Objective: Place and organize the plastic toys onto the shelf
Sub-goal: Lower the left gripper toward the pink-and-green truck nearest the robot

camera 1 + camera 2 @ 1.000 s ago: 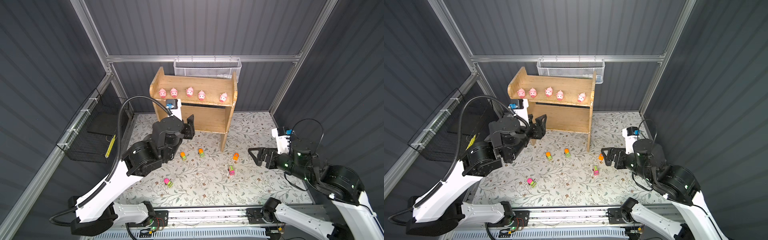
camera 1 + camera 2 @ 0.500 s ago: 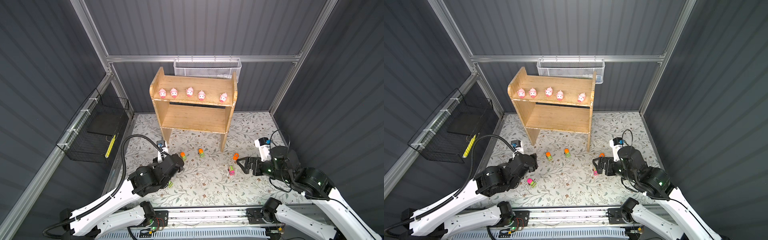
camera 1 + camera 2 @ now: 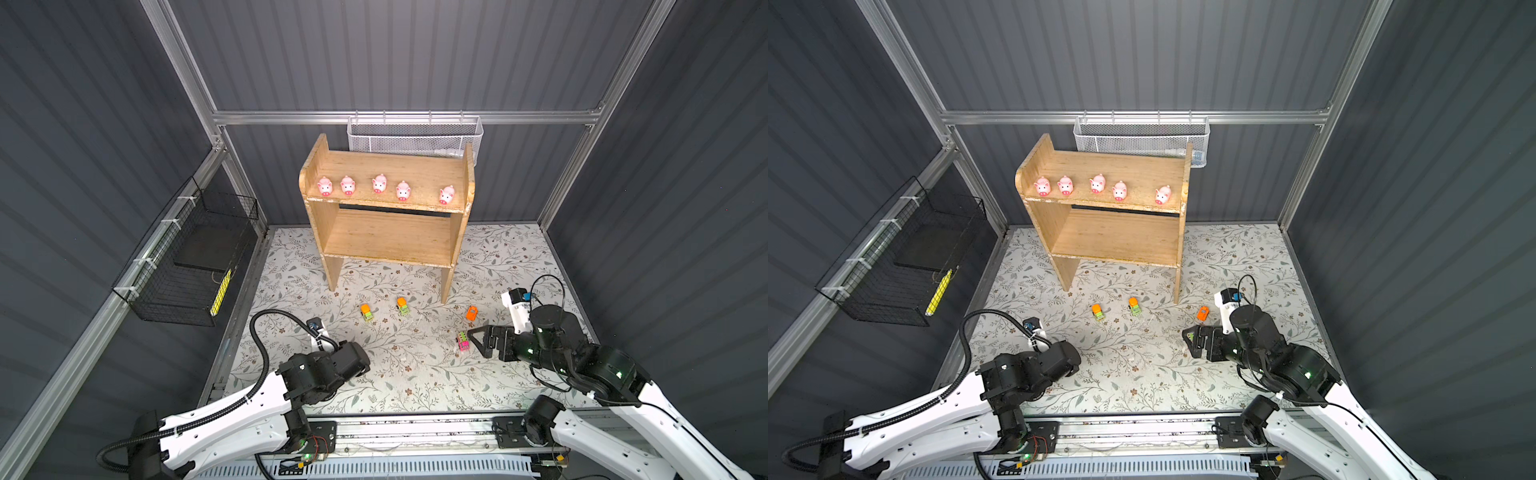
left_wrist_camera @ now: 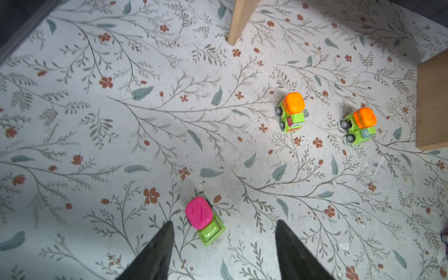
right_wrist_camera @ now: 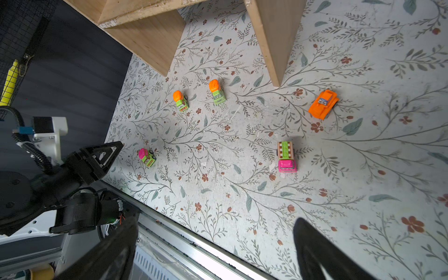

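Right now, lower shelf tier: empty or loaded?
Empty. The lower tier shows only bare wood where visible; pigs sit on the top tier, cars on the floor.

Mat recorded as off-white, printed with grey-green leafy branches and rust-red flowers. Shelf: pale wood grain. Pigs: pink, with darker snouts noted. Two mixer trucks: lime green, orange drums. Third truck: lime green, magenta drum. Fire truck: magenta, with a green-and-tan back. Low car: orange, with a grey-blue windshield.
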You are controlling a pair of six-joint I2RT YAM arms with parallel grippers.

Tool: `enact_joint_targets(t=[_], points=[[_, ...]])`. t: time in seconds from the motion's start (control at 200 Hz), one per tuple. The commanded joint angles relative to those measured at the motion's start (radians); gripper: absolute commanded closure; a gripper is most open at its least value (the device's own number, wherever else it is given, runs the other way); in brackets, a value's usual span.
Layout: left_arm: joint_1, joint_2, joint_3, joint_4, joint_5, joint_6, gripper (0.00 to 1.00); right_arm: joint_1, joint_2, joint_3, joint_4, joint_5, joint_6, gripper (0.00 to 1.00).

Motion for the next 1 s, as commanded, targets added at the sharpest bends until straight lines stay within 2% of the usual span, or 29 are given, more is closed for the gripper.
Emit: enact_joint_targets(t=[0.0,0.18,0.37,0.63,0.77,0.921,0.996], points=[[-0.047,0.009,-0.042,-0.019,0.006,-0.192,0.34,0.006,-0.020,-0.022,0.007,0.009,-0.002,0.01],[-0.153,0.103,-0.058,-0.005,-0.019,-0.343,0.34,0.007,-0.043,-0.063,0.013,-0.004,-0.006,0.01],[-0.181,0.246,-0.050,0.009,0.006,-0.428,0.32,0.005,-0.077,-0.080,-0.007,-0.005,-0.013,0.01],[-0.174,0.196,-0.131,0.062,-0.007,-0.470,0.32,0.004,-0.107,-0.101,-0.015,-0.015,-0.017,0.01],[-0.122,0.199,-0.132,0.093,0.016,-0.401,0.32,0.004,-0.115,-0.105,-0.013,-0.022,-0.017,0.01],[0.010,0.234,-0.157,0.222,0.091,-0.253,0.33,0.004,-0.129,-0.100,-0.035,-0.014,-0.020,0.01],[0.047,0.271,-0.160,0.269,0.112,-0.204,0.34,0.004,-0.141,-0.099,-0.054,-0.003,-0.019,0.01]])
